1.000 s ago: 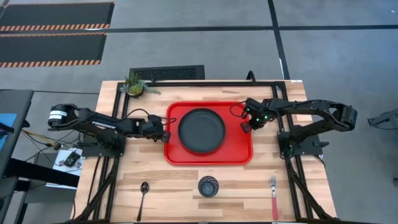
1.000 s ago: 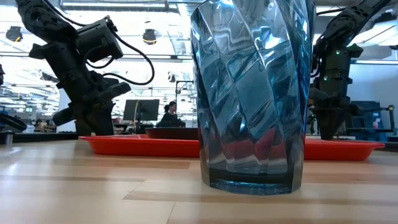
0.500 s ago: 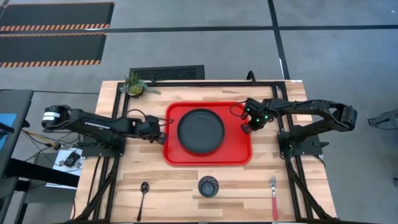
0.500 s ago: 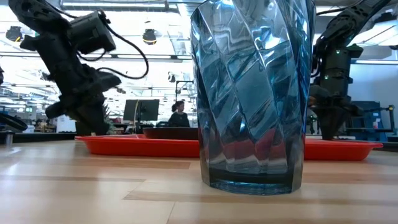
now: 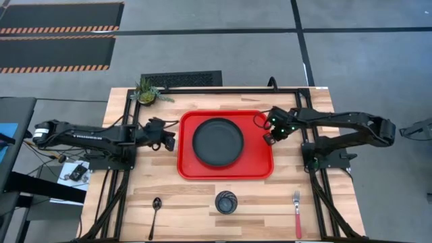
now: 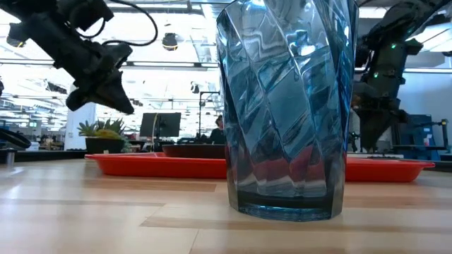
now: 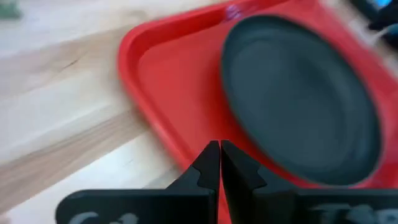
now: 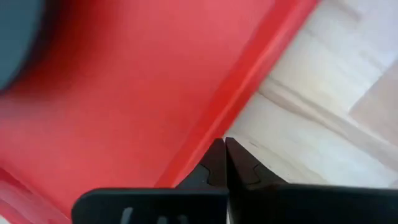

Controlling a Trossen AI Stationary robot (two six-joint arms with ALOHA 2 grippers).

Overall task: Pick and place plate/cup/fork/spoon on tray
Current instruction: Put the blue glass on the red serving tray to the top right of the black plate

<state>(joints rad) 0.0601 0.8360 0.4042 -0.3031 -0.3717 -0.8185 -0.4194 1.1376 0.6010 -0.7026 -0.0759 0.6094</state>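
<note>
The black plate (image 5: 218, 142) lies in the middle of the red tray (image 5: 260, 165), which rests flat on the table. My left gripper (image 5: 170, 143) is shut and empty. It hangs raised just off the tray's left rim (image 7: 134, 74) and shows high up in the low view (image 6: 124, 106). My right gripper (image 5: 268, 139) is shut at the tray's right rim (image 8: 245, 93). The cup (image 5: 226, 202), blue-tinted in the low view (image 6: 286, 106), stands upright near the front edge. The dark spoon (image 5: 156, 206) lies to its left and the red-handled fork (image 5: 297, 212) to its right. My right gripper's shut fingers (image 8: 214, 163) stand over the tray's right rim, pointing down. I cannot tell whether they touch it.
A small potted plant (image 5: 146, 92) stands at the table's far left corner. Bare wood lies on both sides of the tray and between the tray and the front edge.
My left gripper has risen well above the table. The tray, with the plate on it, has slid slightly toward the table's left.
</note>
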